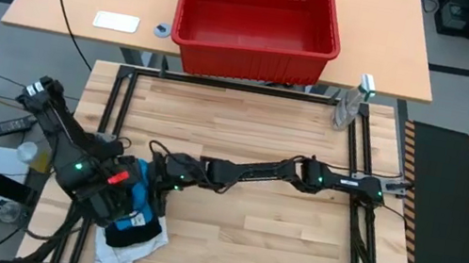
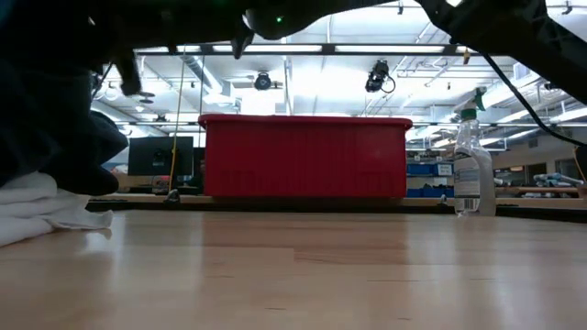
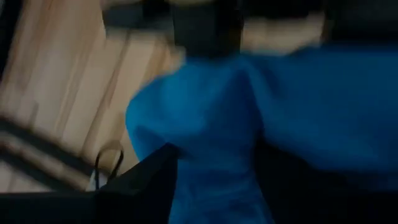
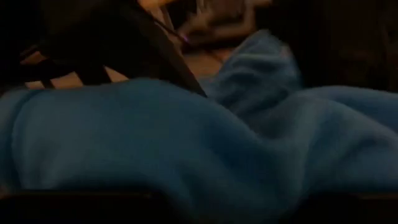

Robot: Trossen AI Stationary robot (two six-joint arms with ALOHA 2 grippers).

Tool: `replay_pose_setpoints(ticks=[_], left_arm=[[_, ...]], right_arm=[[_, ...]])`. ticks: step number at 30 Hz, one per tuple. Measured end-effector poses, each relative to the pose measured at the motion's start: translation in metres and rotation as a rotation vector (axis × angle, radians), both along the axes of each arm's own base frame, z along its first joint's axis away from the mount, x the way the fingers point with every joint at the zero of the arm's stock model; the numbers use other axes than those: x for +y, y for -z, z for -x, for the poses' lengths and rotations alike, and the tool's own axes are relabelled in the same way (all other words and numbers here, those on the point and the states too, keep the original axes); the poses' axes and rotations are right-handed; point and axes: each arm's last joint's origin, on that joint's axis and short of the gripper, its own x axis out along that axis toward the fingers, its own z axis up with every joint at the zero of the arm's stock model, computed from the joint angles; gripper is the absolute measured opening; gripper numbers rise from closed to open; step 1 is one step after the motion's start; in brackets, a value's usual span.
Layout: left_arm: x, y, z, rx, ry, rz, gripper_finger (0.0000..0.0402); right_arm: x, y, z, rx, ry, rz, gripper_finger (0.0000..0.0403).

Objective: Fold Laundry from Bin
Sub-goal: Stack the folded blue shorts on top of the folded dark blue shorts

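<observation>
**Both pincers at the blue garment over the stack**

The left pincer (image 1: 124, 191) and the right pincer (image 1: 160, 176) meet over the small blue garment (image 1: 140, 194), which is held up in the air over a pile at the near-left corner of the desk (image 1: 273, 243). Both pincers are part open; each wrist view is filled with blue fabric (image 3: 249, 124) pressed close to the lens (image 4: 155, 143), so contact seems likely.

Under the blue garment sit a dark piece (image 1: 135, 225) and a white garment (image 1: 114, 250), whose edge hangs toward the desk's front; the low view shows that white cloth (image 2: 41, 211) lying flat on the wood. The red bin (image 1: 258, 16) stands well apart from the blue garment, on the far table, and looks empty, so the laundry appears to be all out and the work is probably down to this last small piece.

To do this step well, I would judge that the blue garment wants pressing flat and squaring on the pile without dragging the layers beneath. A light touch matters: soft cloth clings to fingers, and a lift that snags it could undo the fold. Retreating straight up, one arm at a time, would keep the two arms from tangling. A spray bottle (image 1: 352, 99) stands far from the blue garment, out of the way.
</observation>
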Motion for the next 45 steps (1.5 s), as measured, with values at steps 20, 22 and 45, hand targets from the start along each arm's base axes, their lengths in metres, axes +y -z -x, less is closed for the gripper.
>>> replay_pose_setpoints(ticks=[20, 22, 45], left_arm=[[0.0, 0.049, -0.011, 0.028, -0.065, 0.075, 0.0233], [-0.001, 0.048, -0.01, 0.026, -0.06, 0.087, 0.0248], [-0.01, 0.022, 0.0, 0.036, 0.004, 0.166, 0.0314]], right_arm=[[-0.014, 0.004, 0.023, 0.35, -0.069, 0.157, 0.0127], [-0.015, -0.005, 0.027, 0.36, -0.063, 0.165, 0.0127], [-0.015, -0.006, 0.047, 0.535, -0.126, 0.204, 0.0127]])
